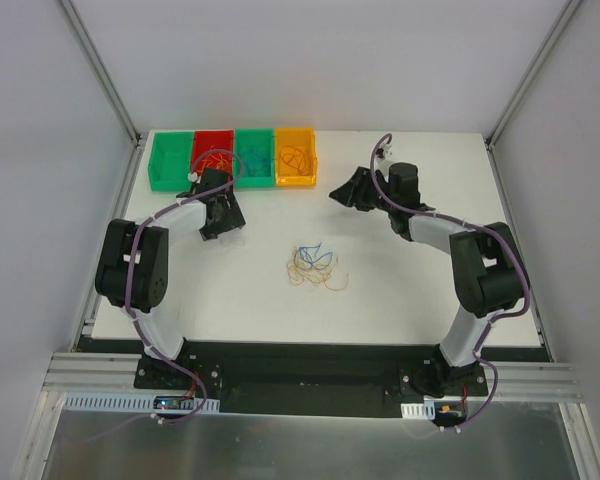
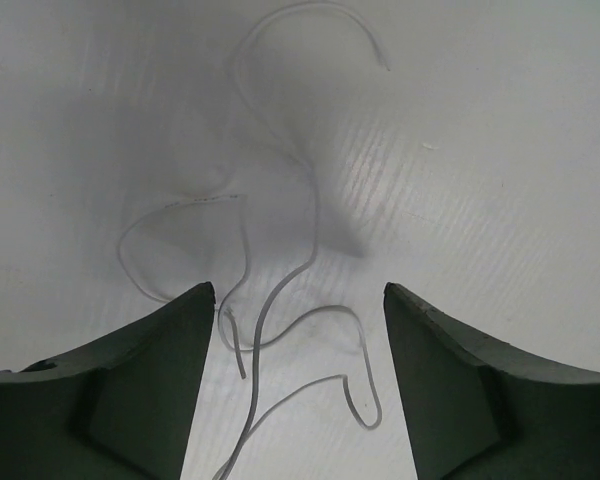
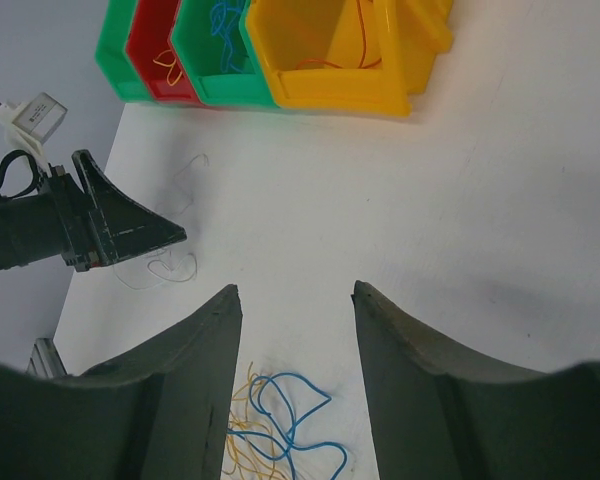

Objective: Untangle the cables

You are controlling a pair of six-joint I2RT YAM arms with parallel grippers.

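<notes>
Loosely curled thin white cables, left gripper spread, right gripper spread

Likely lab, white enclosure, aluminium frame

Black-and-white arms, purple cables, dark wedge-shaped tool fingers

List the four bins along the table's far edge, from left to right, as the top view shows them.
first green bin → red bin → second green bin → yellow bin
</notes>
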